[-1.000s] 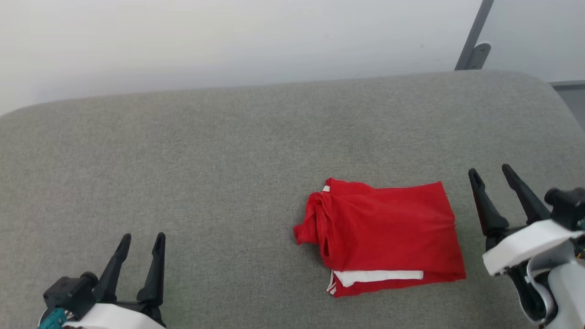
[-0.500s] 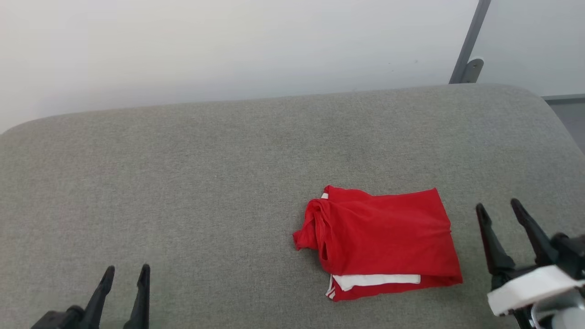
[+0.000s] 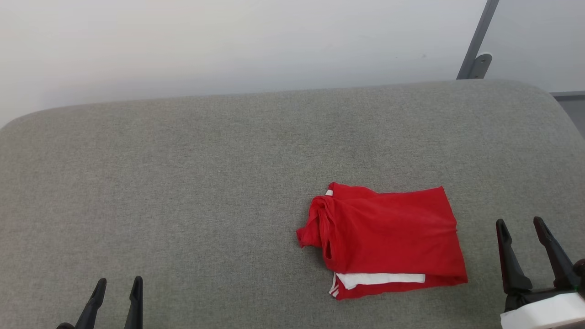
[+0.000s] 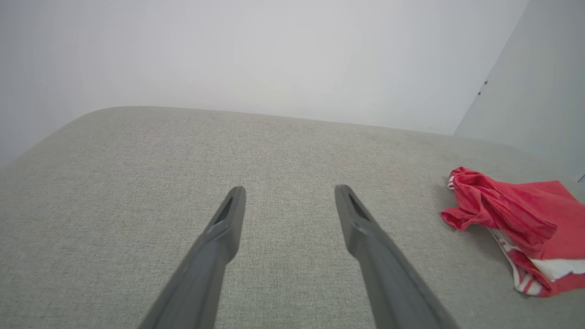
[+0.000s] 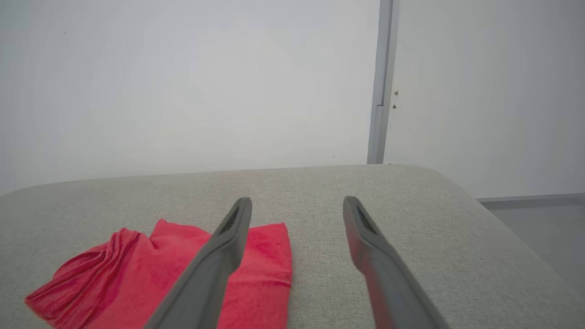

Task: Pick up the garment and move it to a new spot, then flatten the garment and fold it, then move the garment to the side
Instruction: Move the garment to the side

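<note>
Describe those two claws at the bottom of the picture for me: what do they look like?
The left claw and right claw match: each has two long, slim black fingers that taper to blunt tips, with a narrow slot on the inner face near the end. Behind the right claw is a black base and a smooth white casing.

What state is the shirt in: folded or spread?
Folded. The garment lies as a compact layered rectangle on the grey cushion, white sleeve end showing between layers.
</note>
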### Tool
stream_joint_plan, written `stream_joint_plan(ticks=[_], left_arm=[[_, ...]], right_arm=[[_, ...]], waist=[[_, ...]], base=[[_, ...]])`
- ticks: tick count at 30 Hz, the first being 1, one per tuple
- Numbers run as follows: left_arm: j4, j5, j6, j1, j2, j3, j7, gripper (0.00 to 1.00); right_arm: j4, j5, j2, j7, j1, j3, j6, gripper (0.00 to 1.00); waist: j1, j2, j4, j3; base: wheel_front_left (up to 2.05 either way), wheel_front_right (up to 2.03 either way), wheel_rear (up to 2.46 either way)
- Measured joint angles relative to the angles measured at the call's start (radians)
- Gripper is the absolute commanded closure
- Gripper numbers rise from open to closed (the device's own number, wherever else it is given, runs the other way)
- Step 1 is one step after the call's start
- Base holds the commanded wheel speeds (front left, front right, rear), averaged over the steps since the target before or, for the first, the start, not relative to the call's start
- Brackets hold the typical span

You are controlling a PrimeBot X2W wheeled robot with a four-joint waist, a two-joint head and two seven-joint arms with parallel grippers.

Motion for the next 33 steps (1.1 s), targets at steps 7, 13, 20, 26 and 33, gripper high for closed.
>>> stream_joint_plan(ticks=[7,13,20,26,33], left_arm=[[-0.002,0.003,0.000,-0.003,0.005,-0.007,0.000,0.00],[0.000,0.003,0.000,-0.011,0.006,-0.016,0.000,0.00],[-0.004,-0.003,0.000,-0.081,0.020,-0.045,0.000,0.00],[0.004,-0.021,0.000,-0.169,0.031,-0.103,0.000,0.00],[0.020,-0.053,0.000,-0.301,0.066,-0.193,0.000,0.00]], right_arm=[[-0.021,-0.013,0.011,0.022,0.004,-0.002,0.000,0.00],[-0.028,-0.013,0.011,0.050,0.004,-0.006,0.000,0.00],[-0.045,0.004,-0.019,0.176,-0.035,-0.003,0.000,0.00],[-0.044,0.008,-0.073,0.457,-0.103,-0.024,0.000,0.00],[-0.097,0.012,-0.094,0.816,-0.218,-0.043,0.000,0.00]], waist=[[0.0001,0.0000,0.003,0.007],[0.0001,0.0000,0.011,0.014],[0.0001,0.0000,0.019,0.057],[0.0000,0.0000,0.030,0.117],[0.0001,0.0000,0.051,0.220]], base=[[0.00,0.00,0.00],[0.00,0.00,0.00],[0.00,0.00,0.00],[0.00,0.00,0.00],[0.00,0.00,0.00]])
